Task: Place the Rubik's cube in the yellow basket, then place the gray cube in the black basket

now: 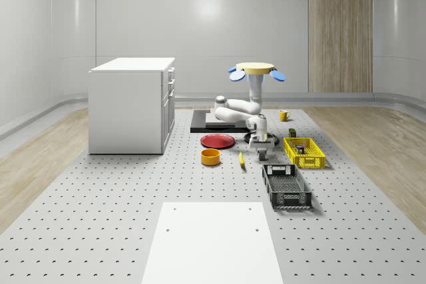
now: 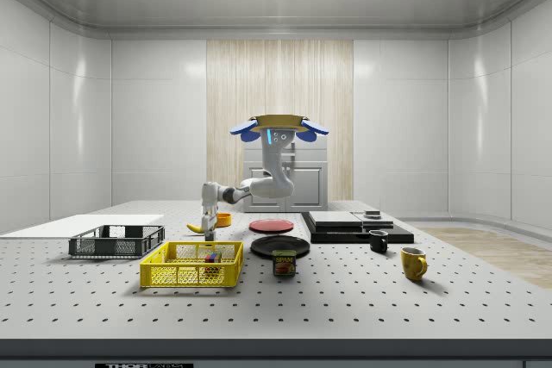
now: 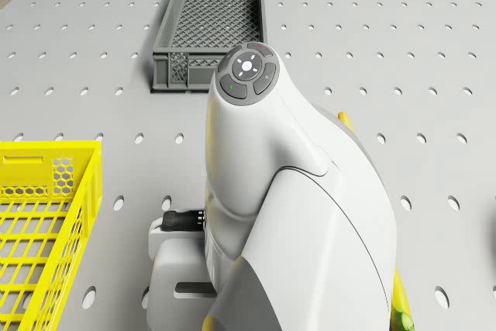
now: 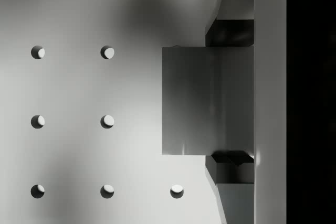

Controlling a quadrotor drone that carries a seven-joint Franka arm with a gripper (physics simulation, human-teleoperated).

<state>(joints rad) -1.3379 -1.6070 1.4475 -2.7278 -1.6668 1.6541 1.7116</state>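
Observation:
The gray cube (image 4: 189, 100) sits between the two dark fingers (image 4: 229, 32) of my gripper (image 4: 229, 100), and both pads touch its sides just above the perforated table. In the whole-scene view the gripper (image 1: 261, 153) hangs low between the banana (image 1: 241, 159) and the yellow basket (image 1: 304, 152). The Rubik's cube (image 2: 210, 257) lies inside the yellow basket (image 2: 191, 265). The black basket (image 1: 286, 187) stands nearer the front, beyond the gripper's spot. The drone (image 1: 256, 71) hovers over the table's back part, its arm reaching down and forward.
A red plate (image 1: 218, 141) and an orange bowl (image 1: 210, 157) lie to the whole-scene view's left of the gripper. A white cabinet (image 1: 132, 104) stands farther left. A can (image 2: 285, 263), two mugs (image 2: 414, 263) and a black plate (image 2: 280, 246) are at the side view's right.

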